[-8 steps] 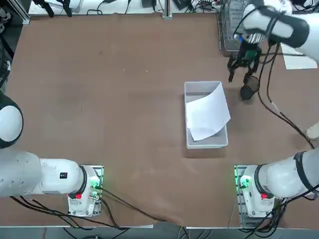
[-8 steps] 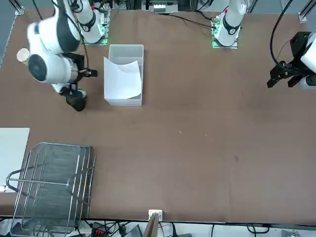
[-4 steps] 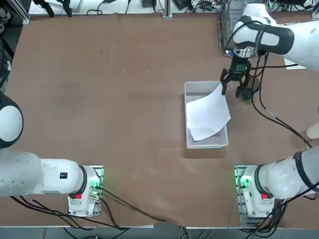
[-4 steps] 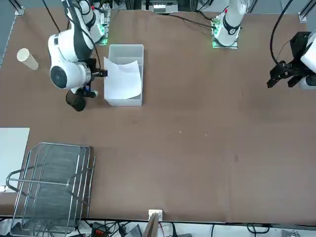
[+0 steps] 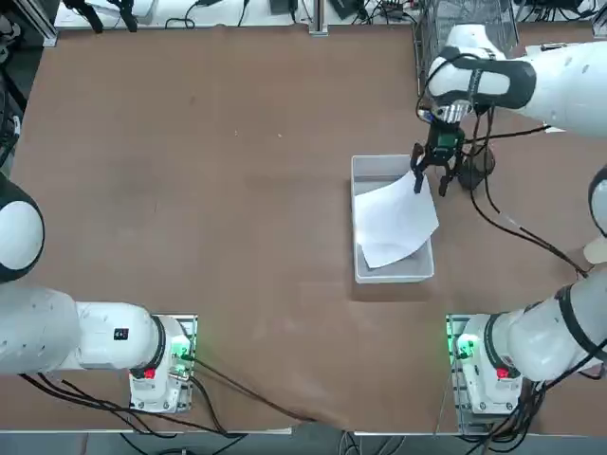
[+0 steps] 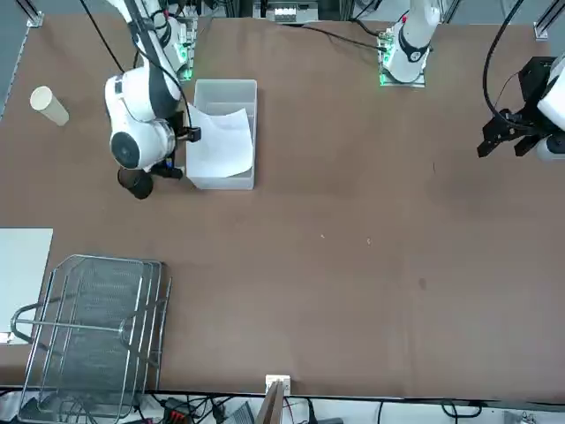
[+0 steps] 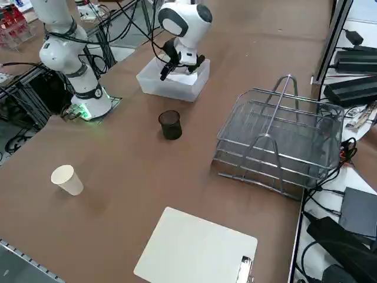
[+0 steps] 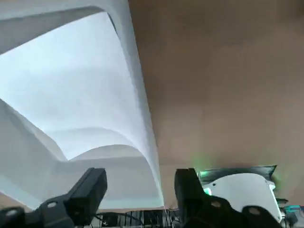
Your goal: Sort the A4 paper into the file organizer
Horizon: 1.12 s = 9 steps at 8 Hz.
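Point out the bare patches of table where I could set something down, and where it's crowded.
Bare: the wide stretch left of the clear bin; the patch between the wire-mesh rack and the clipboard. Crowded: by the bin's right edge, where the open right gripper hovers beside the black cup.

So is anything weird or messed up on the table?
Yes, a little. The paper isn't lying flat: it sits crooked and curled in the bin, with one corner poking out over the side. Nothing looks spilled: the black cup and white cup both stand upright.
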{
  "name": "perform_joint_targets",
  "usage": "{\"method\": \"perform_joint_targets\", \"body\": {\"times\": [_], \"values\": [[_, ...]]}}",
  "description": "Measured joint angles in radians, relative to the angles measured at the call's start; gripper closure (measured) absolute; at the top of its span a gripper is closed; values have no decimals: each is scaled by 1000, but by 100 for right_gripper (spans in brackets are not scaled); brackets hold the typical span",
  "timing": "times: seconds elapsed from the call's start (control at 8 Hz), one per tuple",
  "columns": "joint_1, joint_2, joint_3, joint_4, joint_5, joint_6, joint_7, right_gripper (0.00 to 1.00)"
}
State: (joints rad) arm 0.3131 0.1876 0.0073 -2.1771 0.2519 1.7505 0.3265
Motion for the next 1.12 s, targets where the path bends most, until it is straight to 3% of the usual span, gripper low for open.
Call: {"method": "perform_joint_targets", "body": {"times": [0.25,1.12], "values": [[5,24,0,0,0,0,3,24],[6,40,0,0,0,-11,5,70]]}}
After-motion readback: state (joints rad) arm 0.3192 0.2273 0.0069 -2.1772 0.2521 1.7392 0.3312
